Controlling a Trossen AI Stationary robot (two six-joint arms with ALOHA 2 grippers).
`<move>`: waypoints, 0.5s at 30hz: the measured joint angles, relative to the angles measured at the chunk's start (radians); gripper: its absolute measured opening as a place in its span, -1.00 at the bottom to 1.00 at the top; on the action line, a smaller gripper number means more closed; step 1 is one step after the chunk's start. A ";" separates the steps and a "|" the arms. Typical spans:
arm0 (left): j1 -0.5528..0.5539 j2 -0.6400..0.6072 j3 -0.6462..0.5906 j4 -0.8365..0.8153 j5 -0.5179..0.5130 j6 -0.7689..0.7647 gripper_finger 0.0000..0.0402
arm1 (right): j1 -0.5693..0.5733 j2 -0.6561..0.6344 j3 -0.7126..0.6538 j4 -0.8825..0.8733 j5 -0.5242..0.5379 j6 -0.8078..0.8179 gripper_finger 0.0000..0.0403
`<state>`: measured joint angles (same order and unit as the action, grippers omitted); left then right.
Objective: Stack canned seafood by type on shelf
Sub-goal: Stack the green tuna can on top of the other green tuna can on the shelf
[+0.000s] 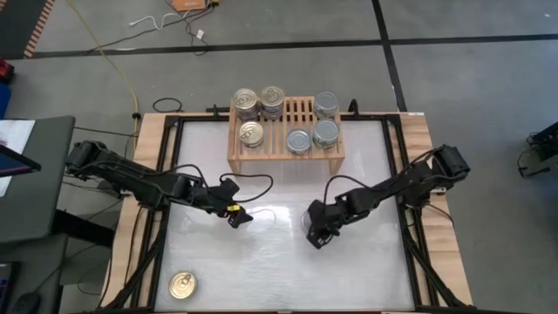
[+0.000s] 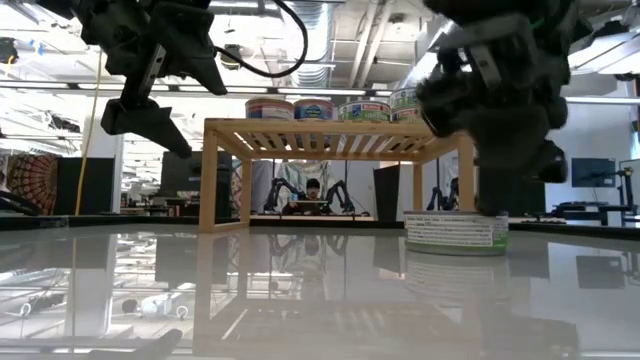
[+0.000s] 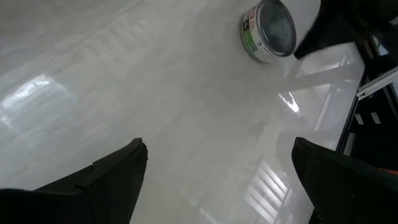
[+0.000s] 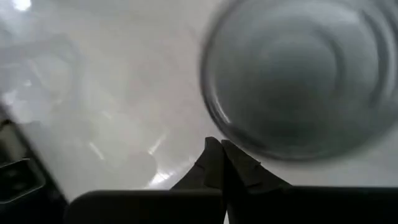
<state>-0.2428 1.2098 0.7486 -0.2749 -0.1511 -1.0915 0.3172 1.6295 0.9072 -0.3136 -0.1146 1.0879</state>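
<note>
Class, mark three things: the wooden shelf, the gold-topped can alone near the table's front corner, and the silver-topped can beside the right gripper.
shelf (image 1: 301,109), high view, bare slats of its top.
gold-topped can (image 1: 181,284), high view, its lid.
silver-topped can (image 3: 273,28), left wrist view, its lid.

The left gripper (image 1: 235,215) hangs over the table (image 1: 261,262) in front of the shelf (image 1: 285,139), fingers spread wide. The right gripper (image 1: 316,237), fingers pressed together, sits low, farther from the shelf's front.

The can's (image 2: 456,230) label print is too small to read.
</note>
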 joint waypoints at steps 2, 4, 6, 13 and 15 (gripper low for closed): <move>0.000 0.000 0.000 0.000 0.000 -0.004 0.91 | 0.000 0.000 0.003 -0.093 0.003 0.034 -0.91; 0.000 0.000 0.000 0.002 0.000 -0.005 0.91 | 0.006 0.000 0.002 -0.209 0.006 0.061 -0.91; -0.001 0.000 0.000 0.001 0.001 -0.006 0.91 | 0.015 0.000 0.000 -0.291 0.066 0.092 -0.90; -0.002 0.000 0.000 0.001 0.001 -0.012 0.91 | 0.024 0.000 0.001 -0.335 0.285 0.158 -0.90; -0.002 0.000 0.000 0.001 0.001 -0.012 0.91 | 0.023 0.000 0.001 -0.253 0.242 0.106 -0.90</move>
<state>-0.2443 1.2102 0.7486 -0.2737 -0.1501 -1.1038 0.3407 1.6291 0.9077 -0.5663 0.1279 1.1936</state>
